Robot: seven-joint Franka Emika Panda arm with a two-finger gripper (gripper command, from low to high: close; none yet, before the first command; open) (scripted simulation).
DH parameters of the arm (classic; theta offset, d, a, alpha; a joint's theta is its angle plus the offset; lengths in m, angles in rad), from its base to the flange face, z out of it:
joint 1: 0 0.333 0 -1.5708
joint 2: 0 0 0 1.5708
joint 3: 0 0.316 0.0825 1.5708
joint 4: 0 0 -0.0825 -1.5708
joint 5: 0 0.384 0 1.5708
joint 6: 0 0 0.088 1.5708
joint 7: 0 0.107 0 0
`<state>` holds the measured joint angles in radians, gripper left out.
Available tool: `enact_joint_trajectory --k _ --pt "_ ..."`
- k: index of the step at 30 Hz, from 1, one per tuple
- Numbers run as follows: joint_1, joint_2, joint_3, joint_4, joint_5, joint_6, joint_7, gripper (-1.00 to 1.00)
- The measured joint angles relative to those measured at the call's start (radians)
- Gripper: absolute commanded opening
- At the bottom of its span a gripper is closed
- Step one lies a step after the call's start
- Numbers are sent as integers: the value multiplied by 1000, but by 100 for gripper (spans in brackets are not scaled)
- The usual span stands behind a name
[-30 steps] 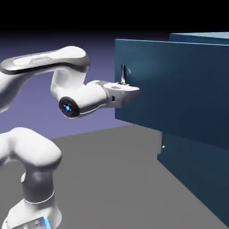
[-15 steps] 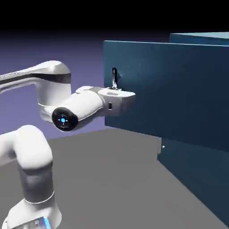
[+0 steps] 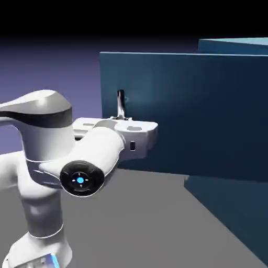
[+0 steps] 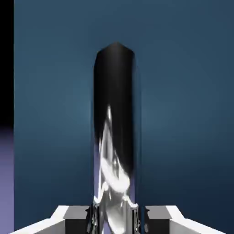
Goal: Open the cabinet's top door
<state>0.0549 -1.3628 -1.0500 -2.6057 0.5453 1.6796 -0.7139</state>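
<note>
**My gripper is clamped on the handle of the open top door**

I see the big dark blue cabinet (image 3: 235, 157) on the right side of the exterior view. It stands on the grey floor (image 3: 141, 225). The top door (image 3: 188, 115) is swung out from the cabinet body. Its free edge sticks out to the left, well clear of the cabinet's front. The lower panel (image 3: 230, 209) sits under it, flat against the cabinet.

The silver handle (image 3: 121, 103) is a small upright bar close to the door's left edge. My gripper (image 3: 121, 116) is at the bottom part of that bar. The white hand (image 3: 131, 133) lies level and points right, toward the door. The white arm (image 3: 42, 157) comes up from the lower left, and a round joint with a blue light (image 3: 79, 179) faces the camera.

In the hand view the handle (image 4: 114, 132) fills the middle, dark at the top and shiny lower down. The blue door (image 4: 183, 114) is right behind it. The two grey fingertips (image 4: 75, 219) sit at the bottom edge, one on each side of the bar. They press against it, so the tool is squeezed tight on the handle. A strip of violet backdrop (image 4: 6, 178) shows past the door's edge on the left.
</note>
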Motion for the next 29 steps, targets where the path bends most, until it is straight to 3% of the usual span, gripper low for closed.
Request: enact_joint_trajectory --k 29 --pt "747 -1 -346 1051 -193 -796 155 -100"
